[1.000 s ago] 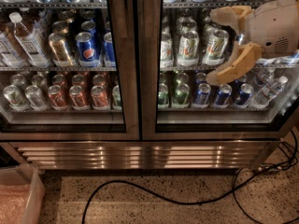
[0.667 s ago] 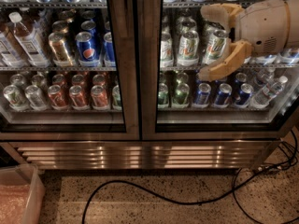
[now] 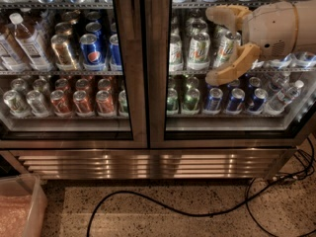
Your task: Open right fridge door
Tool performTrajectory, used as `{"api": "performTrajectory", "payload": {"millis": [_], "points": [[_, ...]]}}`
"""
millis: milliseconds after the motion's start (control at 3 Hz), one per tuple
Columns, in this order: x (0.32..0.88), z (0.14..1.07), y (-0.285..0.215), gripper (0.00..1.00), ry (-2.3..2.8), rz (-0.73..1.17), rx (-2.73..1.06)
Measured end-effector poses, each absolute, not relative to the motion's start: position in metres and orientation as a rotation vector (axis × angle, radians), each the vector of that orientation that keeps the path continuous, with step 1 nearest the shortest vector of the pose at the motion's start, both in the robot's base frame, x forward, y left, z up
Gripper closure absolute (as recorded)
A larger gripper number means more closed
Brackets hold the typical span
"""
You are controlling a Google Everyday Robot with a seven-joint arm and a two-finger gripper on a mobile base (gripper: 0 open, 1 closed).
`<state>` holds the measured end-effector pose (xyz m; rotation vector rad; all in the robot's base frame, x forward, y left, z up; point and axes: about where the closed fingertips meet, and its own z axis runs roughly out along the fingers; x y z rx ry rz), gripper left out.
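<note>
Steel-framed glass right fridge door (image 3: 159,107) shut; tan claw (image 3: 211,46) spread apart before glass, approach step; nxt: hook edge, pull.

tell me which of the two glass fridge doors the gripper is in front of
The right fridge door: the gripper hovers open before its glass. The left door, with blue Pepsi cans behind it, has no gripper near.
</note>
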<state>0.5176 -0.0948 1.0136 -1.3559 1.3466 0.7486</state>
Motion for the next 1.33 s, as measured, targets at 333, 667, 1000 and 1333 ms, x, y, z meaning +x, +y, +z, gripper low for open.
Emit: {"api": "performTrajectory", "payload": {"millis": [333,667,1000,1333], "points": [[0.528,1.009,-0.083,0.0,1.306,0.757,-1.338],[0.547,1.009,-0.066,0.0,1.247,0.773,-1.336],[0.564,1.014,-0.05,0.0,1.191,0.786,-1.339],[0.576,1.022,-0.04,0.0,1.148,0.784,-1.351]]}}
